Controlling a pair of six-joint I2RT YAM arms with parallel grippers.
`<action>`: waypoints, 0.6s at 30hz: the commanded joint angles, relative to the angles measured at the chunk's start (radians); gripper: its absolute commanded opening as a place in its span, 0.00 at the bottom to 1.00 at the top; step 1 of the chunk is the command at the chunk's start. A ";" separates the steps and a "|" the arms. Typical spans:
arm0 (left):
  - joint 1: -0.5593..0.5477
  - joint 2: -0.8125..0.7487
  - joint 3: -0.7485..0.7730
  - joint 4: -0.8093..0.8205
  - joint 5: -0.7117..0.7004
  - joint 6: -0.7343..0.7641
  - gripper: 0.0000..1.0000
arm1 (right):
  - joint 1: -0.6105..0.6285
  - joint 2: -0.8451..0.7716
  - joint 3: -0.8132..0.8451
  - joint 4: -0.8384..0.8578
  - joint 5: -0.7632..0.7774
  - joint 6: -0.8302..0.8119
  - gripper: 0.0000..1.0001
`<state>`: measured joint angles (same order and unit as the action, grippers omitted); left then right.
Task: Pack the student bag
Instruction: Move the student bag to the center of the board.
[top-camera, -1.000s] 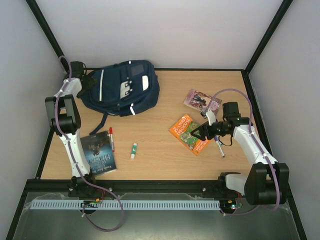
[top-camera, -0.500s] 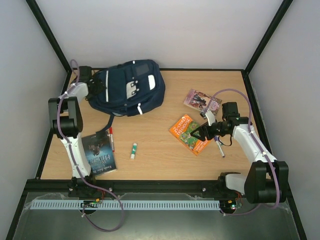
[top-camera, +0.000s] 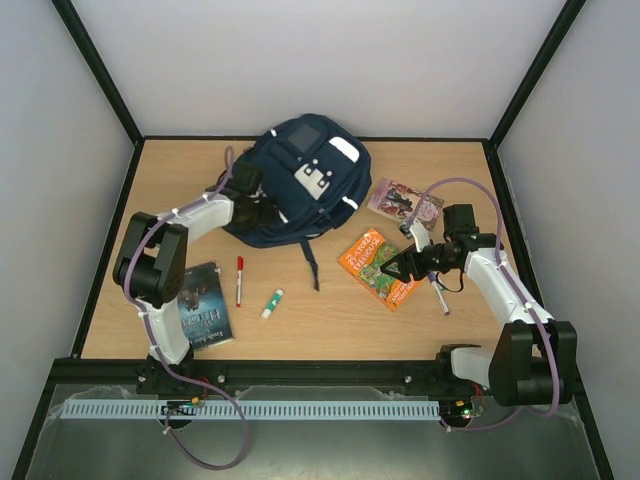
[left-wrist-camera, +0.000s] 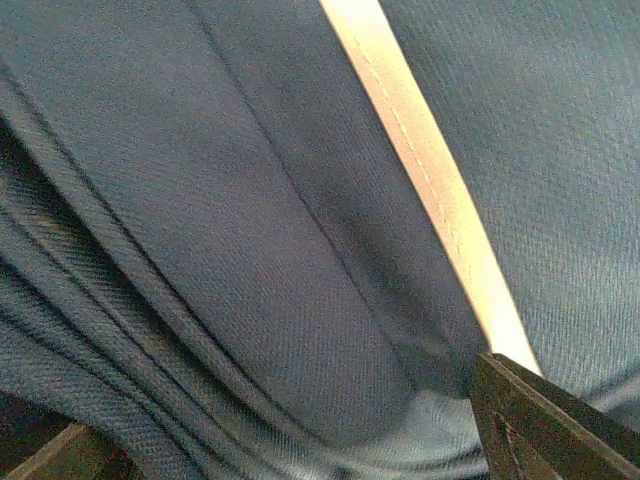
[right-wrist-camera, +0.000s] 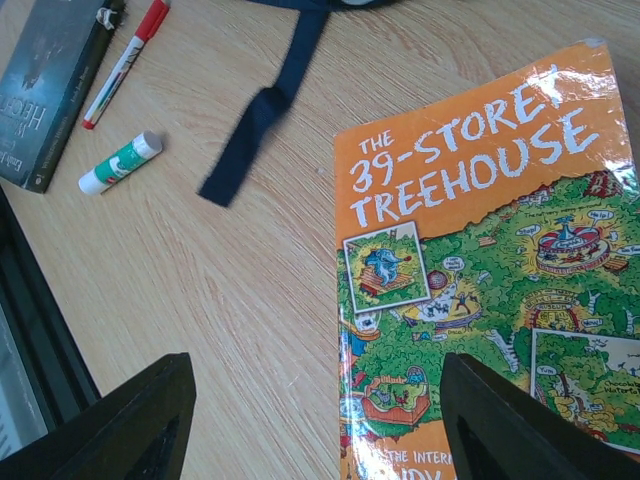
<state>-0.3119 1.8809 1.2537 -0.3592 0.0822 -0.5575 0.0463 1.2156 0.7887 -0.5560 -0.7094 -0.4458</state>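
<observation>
The student bag (top-camera: 305, 175), navy with white patches and strips, lies at the back centre of the table. My left gripper (top-camera: 258, 208) is pressed into its left side. In the left wrist view navy fabric (left-wrist-camera: 300, 250) fills the frame and bunches between the jaws, and one finger (left-wrist-camera: 540, 430) shows at the bottom right. My right gripper (top-camera: 395, 268) hovers open over an orange book (top-camera: 365, 255). That gripper (right-wrist-camera: 315, 420) holds nothing, and the orange book's cover (right-wrist-camera: 500, 280) lies partly under it.
A pink book (top-camera: 403, 200) lies at the back right. At the front left lie a dark book (top-camera: 200, 305), a red pen (top-camera: 239, 280) and a glue stick (top-camera: 272, 302). A loose bag strap (top-camera: 311, 268) trails forward. Another pen (top-camera: 438, 296) lies beside the right arm.
My left gripper has dragged the bag from the back left corner to the back centre, turning it. The red pen and glue stick shifted slightly right. The right arm has stayed put.
</observation>
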 joint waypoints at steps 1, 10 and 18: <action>-0.098 -0.074 -0.035 -0.097 0.058 -0.019 0.85 | 0.004 0.004 -0.007 -0.038 -0.009 -0.013 0.68; -0.116 -0.269 0.021 -0.219 -0.054 0.058 0.92 | 0.004 0.004 -0.007 -0.036 -0.005 -0.010 0.68; 0.075 -0.147 0.088 -0.055 -0.098 -0.010 0.99 | 0.004 0.002 -0.008 -0.035 -0.006 -0.008 0.68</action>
<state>-0.3332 1.6276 1.2778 -0.4961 0.0017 -0.5243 0.0463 1.2156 0.7887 -0.5560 -0.7021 -0.4454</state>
